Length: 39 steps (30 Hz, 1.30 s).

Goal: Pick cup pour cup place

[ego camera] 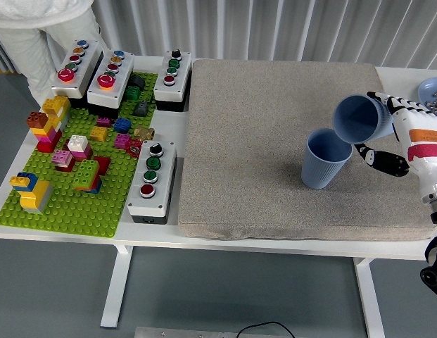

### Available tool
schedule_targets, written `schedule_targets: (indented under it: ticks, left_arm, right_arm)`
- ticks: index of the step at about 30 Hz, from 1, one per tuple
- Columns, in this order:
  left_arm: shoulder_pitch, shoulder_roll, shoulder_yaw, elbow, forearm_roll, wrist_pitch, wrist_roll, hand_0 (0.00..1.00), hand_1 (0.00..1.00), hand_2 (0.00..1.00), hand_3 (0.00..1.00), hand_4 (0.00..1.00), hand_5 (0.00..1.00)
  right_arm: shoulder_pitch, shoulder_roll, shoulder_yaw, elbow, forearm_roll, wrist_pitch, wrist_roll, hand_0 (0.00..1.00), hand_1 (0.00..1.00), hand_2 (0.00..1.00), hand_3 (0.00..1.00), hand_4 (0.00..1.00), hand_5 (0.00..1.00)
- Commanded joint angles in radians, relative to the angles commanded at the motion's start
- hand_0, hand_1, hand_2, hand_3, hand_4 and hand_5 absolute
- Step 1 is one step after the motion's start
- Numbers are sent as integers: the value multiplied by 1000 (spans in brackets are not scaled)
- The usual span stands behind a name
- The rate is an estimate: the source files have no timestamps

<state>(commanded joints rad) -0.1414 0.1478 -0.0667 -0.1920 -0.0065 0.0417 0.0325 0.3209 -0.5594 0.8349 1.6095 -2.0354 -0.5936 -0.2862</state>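
Note:
A blue cup stands upright on the grey mat, towards its right side. My right hand comes in from the right edge and is shut on a second blue cup. That held cup is tipped on its side with its mouth facing left, just above and to the right of the standing cup's rim. I cannot see anything inside either cup. My left hand is out of view.
A green baseplate with several coloured bricks fills the left side. Three button boxes line the back left, another button box lies by the mat's left edge. A light blue dish sits at the far right. A person in white stands at the back left.

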Motion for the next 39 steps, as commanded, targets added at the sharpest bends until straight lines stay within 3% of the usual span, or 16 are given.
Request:
schedule_targets:
  ticks: [13,39]
  left_arm:
    - [3,4,-3,0,5,0,1,697,716,723,625,490,922]
    - [-1,5,-2,-1,1,0,0,698,716,722,625,490,921]
  right_arm:
    - [41,-23,-65,-4,-55,-1,-44,839,627,522,622,685,136]
    - [95,-49,-128,-25,-141,-52,-109,860,650,539,622,679,84]
